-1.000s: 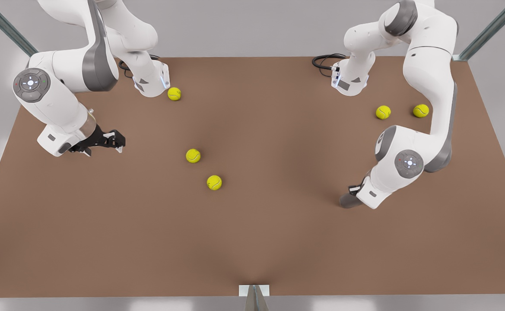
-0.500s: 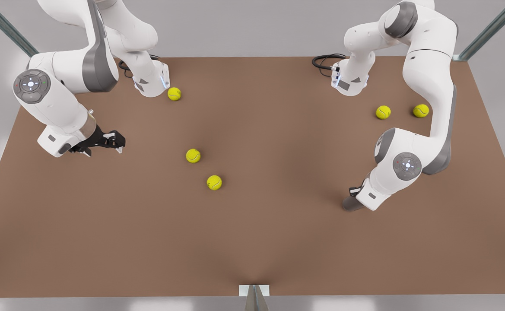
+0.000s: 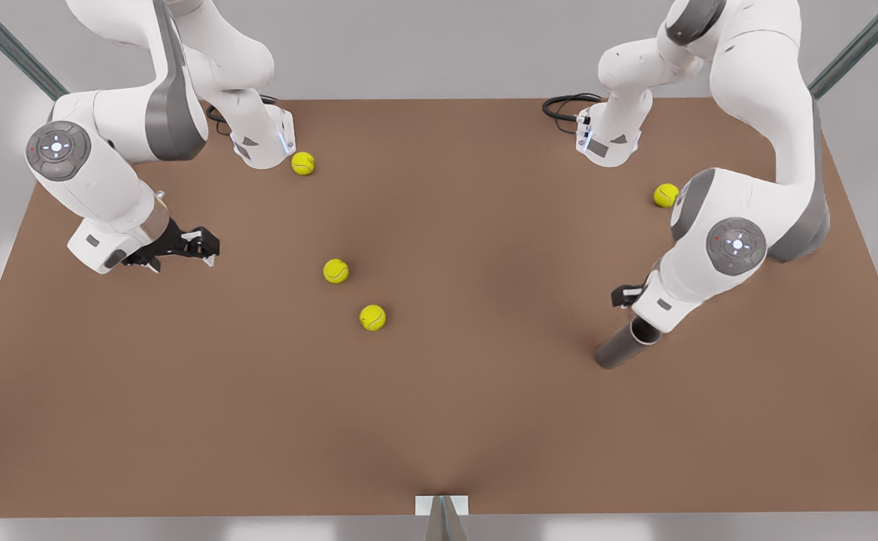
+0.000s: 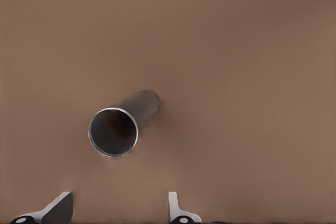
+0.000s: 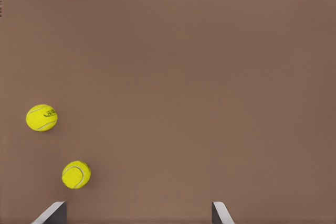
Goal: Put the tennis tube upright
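tennis tube [image 3: 623, 347] standing upright on table [image 3: 484, 421], open rim up

Four yellow-green tennis balls counted in the front view: an upper-left ball [image 3: 303, 163], a pair left of centre, namely the upper ball [image 3: 336, 270] and the lower ball [image 3: 372, 317], and a right-side ball [image 3: 665, 195]. One tennis tube [image 3: 623, 347], lower right. Two white arms with two grippers: left gripper [image 3: 626, 295] at frame right, right gripper [image 3: 202, 244] at frame left, both with fingers spread. Two black cables near the top: left cable [image 3: 217, 114], right cable [image 3: 566, 105]. One brown table [image 3: 484, 421].
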